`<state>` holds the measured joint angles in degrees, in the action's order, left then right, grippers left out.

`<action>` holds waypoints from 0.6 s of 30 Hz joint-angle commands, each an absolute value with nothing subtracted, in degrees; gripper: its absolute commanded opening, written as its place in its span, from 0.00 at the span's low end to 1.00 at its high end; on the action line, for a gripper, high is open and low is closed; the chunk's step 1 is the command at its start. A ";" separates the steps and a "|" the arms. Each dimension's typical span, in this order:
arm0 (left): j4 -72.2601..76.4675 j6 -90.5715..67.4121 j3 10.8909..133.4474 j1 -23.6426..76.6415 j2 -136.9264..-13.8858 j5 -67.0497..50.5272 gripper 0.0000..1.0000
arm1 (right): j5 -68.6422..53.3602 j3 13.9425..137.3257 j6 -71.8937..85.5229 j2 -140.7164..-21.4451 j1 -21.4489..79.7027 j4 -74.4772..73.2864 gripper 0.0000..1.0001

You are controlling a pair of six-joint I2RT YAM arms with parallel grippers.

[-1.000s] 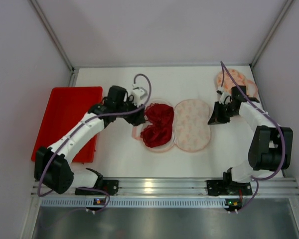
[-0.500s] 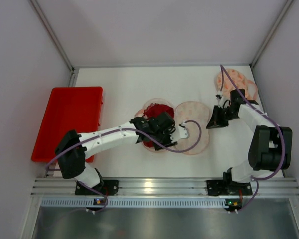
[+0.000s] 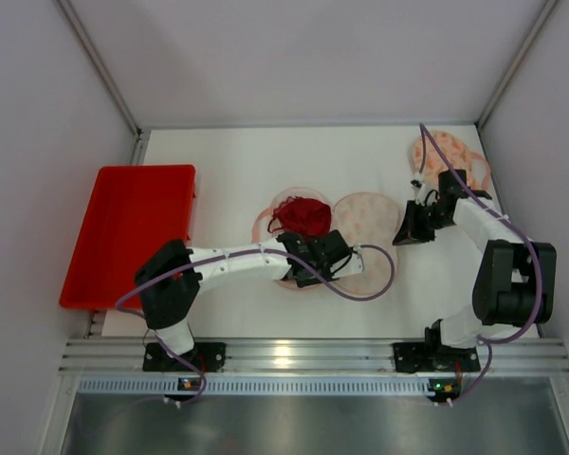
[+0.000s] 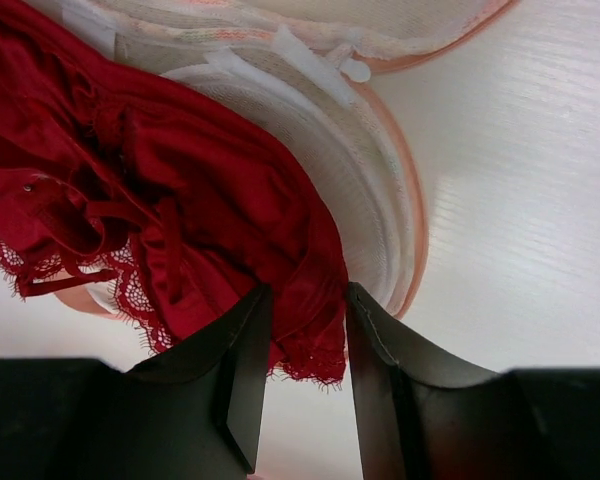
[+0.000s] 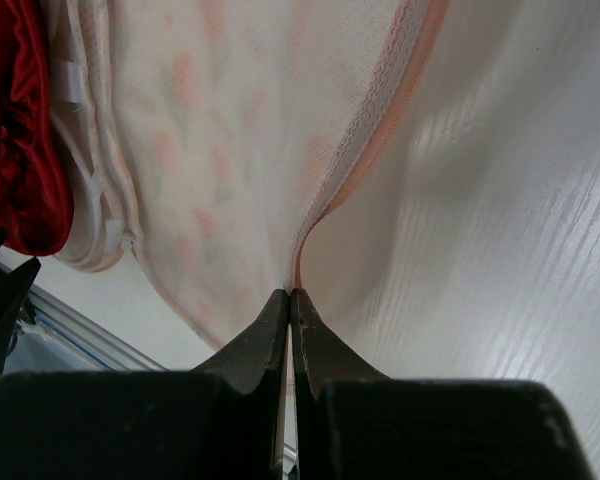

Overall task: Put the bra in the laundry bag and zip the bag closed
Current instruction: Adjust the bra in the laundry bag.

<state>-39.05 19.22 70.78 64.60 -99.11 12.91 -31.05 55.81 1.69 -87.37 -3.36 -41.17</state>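
Clenched on rim of peach-trimmed white mesh laundry bag (image 5: 230, 130): right gripper (image 5: 289, 295). Around hem of dark red lacy bra (image 4: 180, 200): left gripper (image 4: 306, 300), cannot tell if squeezing. From above, bra's near part hidden under left arm (image 3: 237, 258).

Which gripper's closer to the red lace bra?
Left. The left gripper straddles the hem of the red lace bra; the right gripper pinches the far edge of the pink mesh laundry bag, off the bra.

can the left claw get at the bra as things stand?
Looks like yes. The laundry bag lies open, the bra sits uncovered in one half, and the left claw straddles its lace hem. The right claw pinches the bag's opposite edge, well clear.
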 commanded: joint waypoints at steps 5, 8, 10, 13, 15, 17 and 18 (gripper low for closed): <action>-39.37 19.34 72.95 64.95 -101.07 16.88 0.40 | -31.82 55.64 2.11 -85.78 -2.64 -41.48 0.00; -39.37 19.34 72.69 64.95 -101.86 16.44 0.36 | -31.82 55.55 2.02 -85.61 -2.64 -41.48 0.00; -39.29 19.42 72.60 64.95 -102.13 16.09 0.34 | -31.82 55.46 2.02 -85.61 -2.64 -41.48 0.00; -39.37 19.34 72.68 64.95 -102.13 15.21 0.31 | -31.90 55.46 1.93 -85.69 -2.64 -41.48 0.00; -39.29 19.25 72.95 64.95 -101.87 14.24 0.21 | -31.99 55.46 1.85 -85.69 -2.55 -41.57 0.00; -39.37 19.25 73.39 64.95 -100.99 12.40 0.12 | -31.99 55.46 1.85 -85.78 -2.55 -41.57 0.00; -39.46 19.25 73.48 64.95 -100.64 11.61 0.09 | -31.99 55.55 1.85 -85.69 -2.55 -41.66 0.00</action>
<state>-39.09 19.31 71.37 64.62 -102.39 14.04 -31.14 55.75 1.72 -87.37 -3.36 -41.17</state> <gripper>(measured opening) 0.124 0.007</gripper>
